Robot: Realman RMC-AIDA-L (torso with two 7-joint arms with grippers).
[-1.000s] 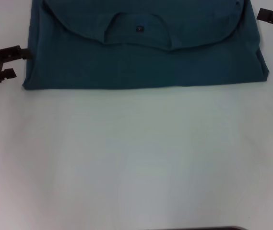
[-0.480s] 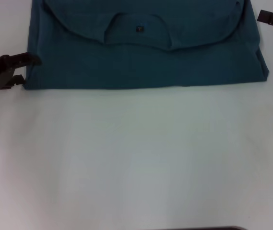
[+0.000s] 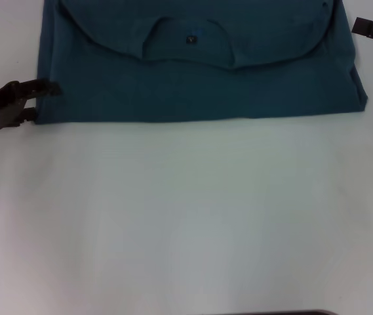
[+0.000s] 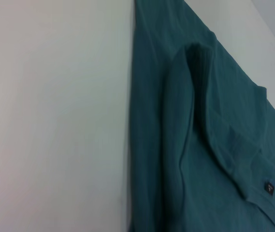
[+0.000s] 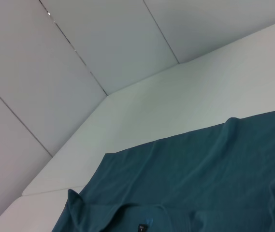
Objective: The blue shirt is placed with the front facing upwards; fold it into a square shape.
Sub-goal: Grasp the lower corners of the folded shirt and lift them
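Blue shirt (image 3: 193, 79) lies folded, collar showing, left tool (image 3: 42, 98) at its corner.

Left gripper (image 3: 39, 98): shifts inward from just beside shirt (image 3: 199, 85) near-left corner, upper finger now lying over cloth edge, lower finger at table level beside hem.

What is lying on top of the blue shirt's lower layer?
A folded-over flap of the blue shirt itself, showing the collar and small black neck label. Any chest print is covered and cannot be seen.
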